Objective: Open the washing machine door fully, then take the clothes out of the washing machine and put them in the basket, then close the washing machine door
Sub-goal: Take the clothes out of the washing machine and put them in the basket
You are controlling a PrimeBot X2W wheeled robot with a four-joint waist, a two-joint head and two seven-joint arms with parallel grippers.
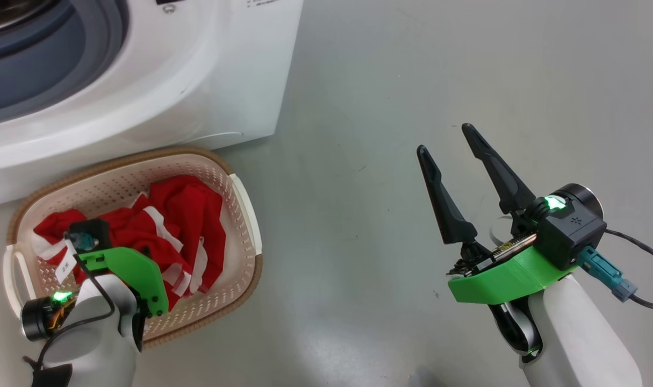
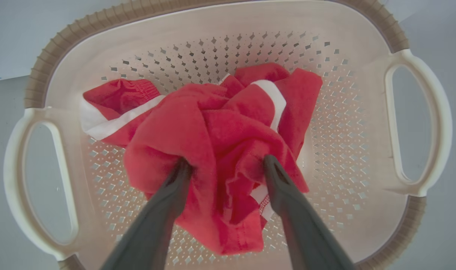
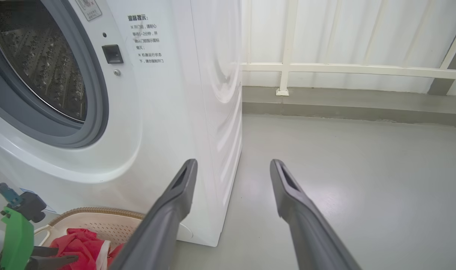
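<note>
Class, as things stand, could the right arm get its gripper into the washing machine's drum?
Probably yes. The right gripper stands open over the floor beside the washing machine, whose drum mouth is uncovered. The left gripper is above the clothes in the basket, below that path.

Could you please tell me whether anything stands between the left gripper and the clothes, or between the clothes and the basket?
Nothing visible does. The open left gripper has both tips above the clothes, and the clothes already lie inside the basket.
</note>
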